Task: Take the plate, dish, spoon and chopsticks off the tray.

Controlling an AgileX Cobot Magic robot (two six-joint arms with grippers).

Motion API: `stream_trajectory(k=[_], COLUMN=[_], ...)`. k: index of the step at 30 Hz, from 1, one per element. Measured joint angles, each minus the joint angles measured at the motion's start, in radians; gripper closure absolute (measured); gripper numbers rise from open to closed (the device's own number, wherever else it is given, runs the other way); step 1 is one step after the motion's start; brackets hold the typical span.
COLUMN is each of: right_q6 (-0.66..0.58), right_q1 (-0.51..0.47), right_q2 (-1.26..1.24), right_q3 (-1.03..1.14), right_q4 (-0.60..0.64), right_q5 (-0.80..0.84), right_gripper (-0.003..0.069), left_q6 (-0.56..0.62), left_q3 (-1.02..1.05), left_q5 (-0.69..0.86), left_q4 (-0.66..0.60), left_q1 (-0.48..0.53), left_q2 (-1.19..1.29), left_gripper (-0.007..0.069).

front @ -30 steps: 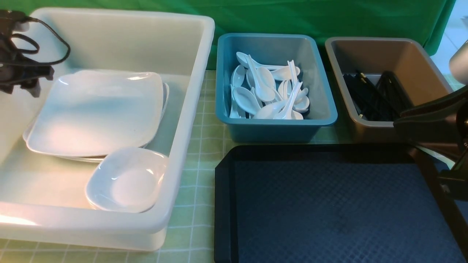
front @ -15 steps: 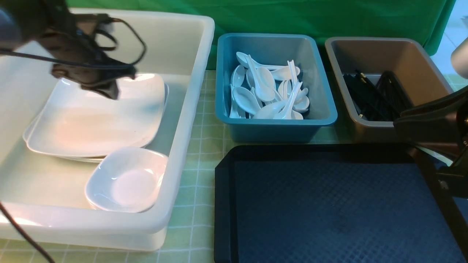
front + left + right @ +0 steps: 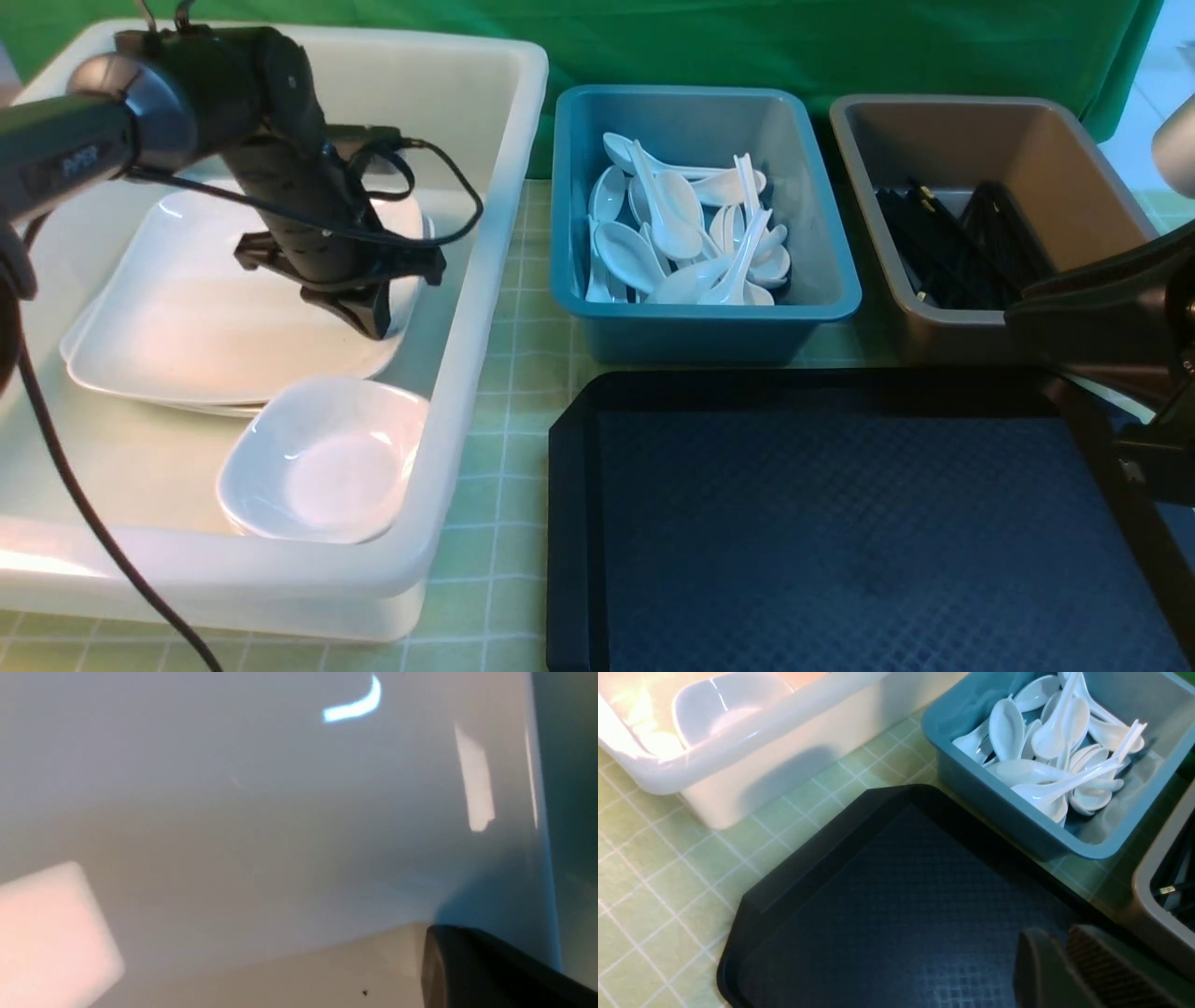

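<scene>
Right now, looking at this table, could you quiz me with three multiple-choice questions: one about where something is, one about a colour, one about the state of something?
1. Where do the spoons lie?
A. on the tray
B. in the blue bin
C. in the white tub

2. What colour is the tray?
A. black
B. red
C. yellow

3. What state is the tray in?
A. stacked with plates
B. holding chopsticks
C. bare

Answers: 1 B, the spoons are piled inside the blue bin. 2 A, its textured surface is black. 3 C, nothing rests on it.

The left arm [image 3: 280, 187] covers part of the top plate [image 3: 187, 317] — the right claw [image 3: 1064, 970] is cut off by the picture's edge.
</scene>
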Motion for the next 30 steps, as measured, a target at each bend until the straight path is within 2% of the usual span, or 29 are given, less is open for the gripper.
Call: stream_trajectory(k=[5,9,15,21,26,30], right_q6=[0.0,0.0,0.0,0.0,0.0,0.0], right_q1=[0.0,-0.001,-0.002,-0.002,-0.002,-0.002], right_q2=[0.0,0.0,0.0,0.0,0.0,0.0], right_q3=[0.0,0.0,0.0,0.0,0.0,0.0], right_q4=[0.0,0.0,0.0,0.0,0.001,0.001], right_q5=[0.015,0.022,0.023,0.034,0.042,0.043], right_gripper=[0.0576,0.0574,0.0568,0.0559,0.0554,0.055], left_q6=[0.014,0.014,0.013,-0.017,-0.029,-0.034], left_q3=[0.0,0.002,0.002,0.002,0.002,0.004], left_q5=[0.077,0.084,0.129,0.176,0.098,0.056], left_q4=[0.133,0.185,0.184,0.132,0.045,0.052], left_q1=[0.004,0.032,0.08,0.2,0.321,0.374], left_q2=[0.0,-0.014,-0.062,-0.094,-0.09,-0.067], left_gripper=[0.0636,0.0636,0.0636,0.0636,0.0636,0.0636])
